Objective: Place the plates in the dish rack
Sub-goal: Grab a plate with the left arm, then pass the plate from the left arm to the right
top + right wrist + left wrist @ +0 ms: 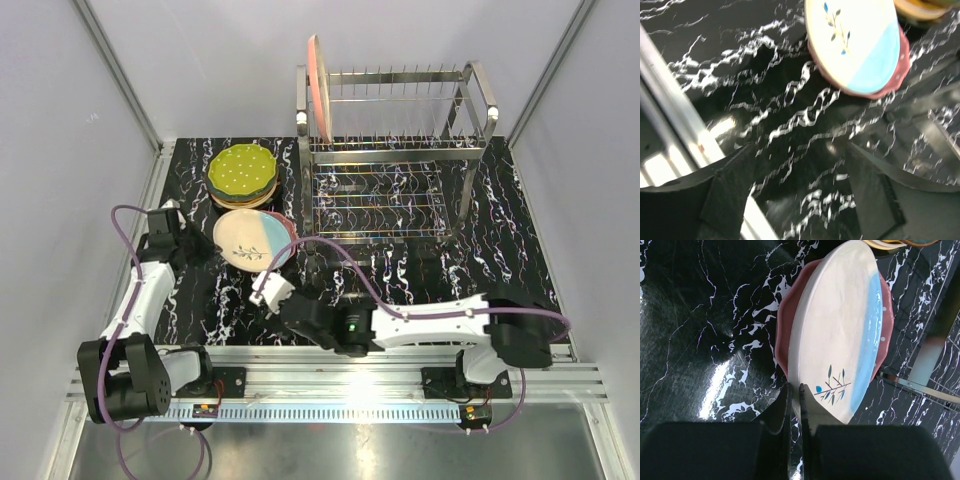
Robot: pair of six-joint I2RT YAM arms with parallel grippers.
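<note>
A cream and pale blue plate point(255, 240) with a sprig pattern lies on a dotted pink plate point(285, 228) left of the dish rack point(395, 150). My left gripper point(210, 243) is shut on this plate's near rim, and in the left wrist view point(796, 401) the plate point(840, 330) tilts up off the pink one point(787, 315). My right gripper point(268, 288) is open and empty just in front of these plates. In its blurred wrist view point(800, 192) the plate point(855, 45) lies ahead. A pink/cream plate point(318, 85) stands in the rack's left end. A stack topped by a dotted green plate point(242, 172) sits behind.
The two-tier wire rack fills the back right, its row of tines point(400, 100) mostly bare. Black marbled tabletop point(230, 300) lies under both arms. The aluminium rail point(330, 360) runs along the front edge. White walls enclose the sides.
</note>
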